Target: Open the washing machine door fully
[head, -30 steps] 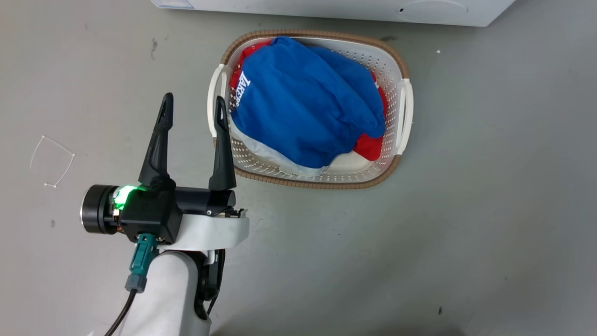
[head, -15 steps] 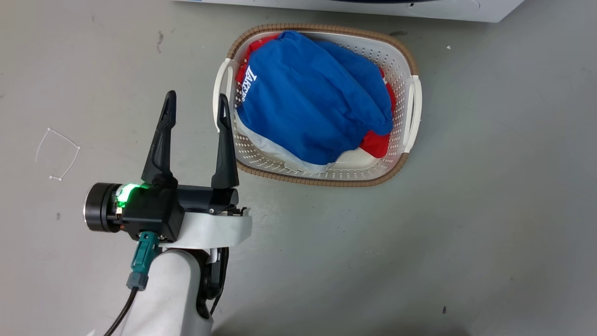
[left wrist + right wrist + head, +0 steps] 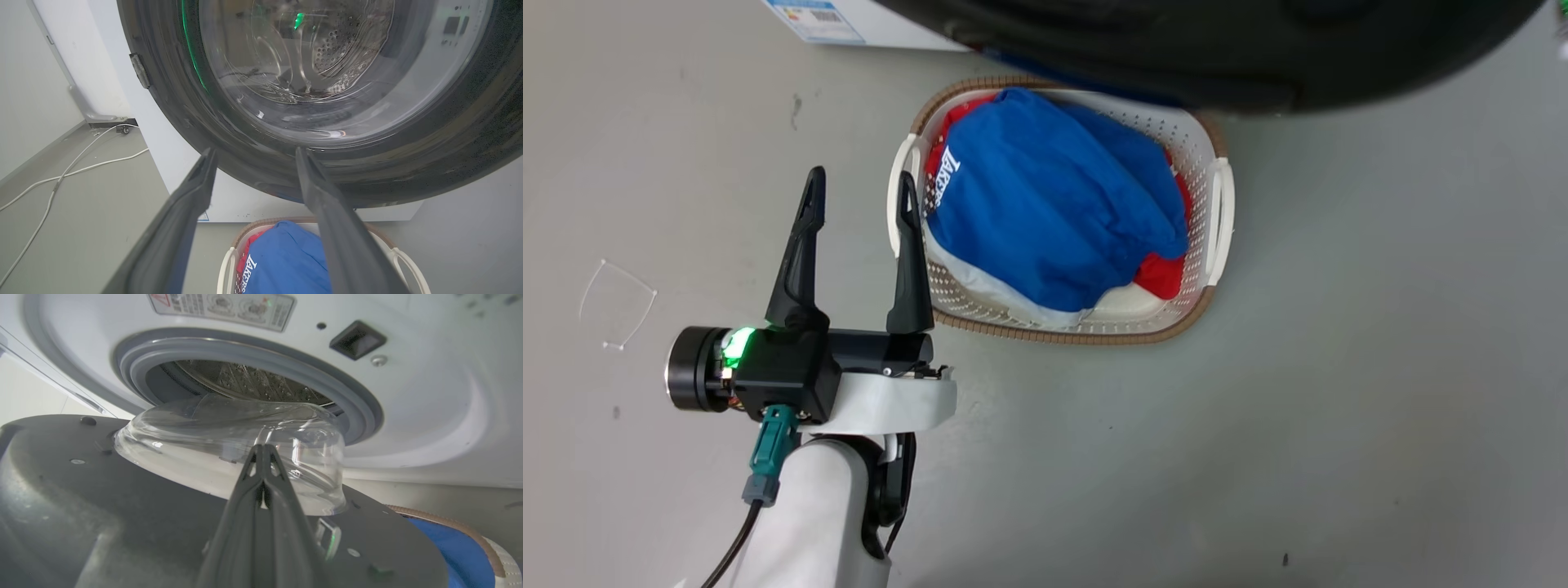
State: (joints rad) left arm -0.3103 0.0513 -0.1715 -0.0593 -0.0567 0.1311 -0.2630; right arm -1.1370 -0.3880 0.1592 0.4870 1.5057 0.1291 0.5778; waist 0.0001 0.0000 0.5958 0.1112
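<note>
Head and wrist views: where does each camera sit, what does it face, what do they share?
Head view: robot's head, facing down at white perforated laundry basket; open left gripper lower left.
Left wrist view: left wrist, along its open fingers at round glossy black door, outer face.
Right wrist view: right wrist, along shut right gripper, over door's inner side toward drum of white washing machine.
Shared: door and basket, in all three.

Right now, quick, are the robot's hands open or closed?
Left gripper: open, holding nothing.
Right gripper: fingers closed together, nothing between them, over the washing machine door.
</note>
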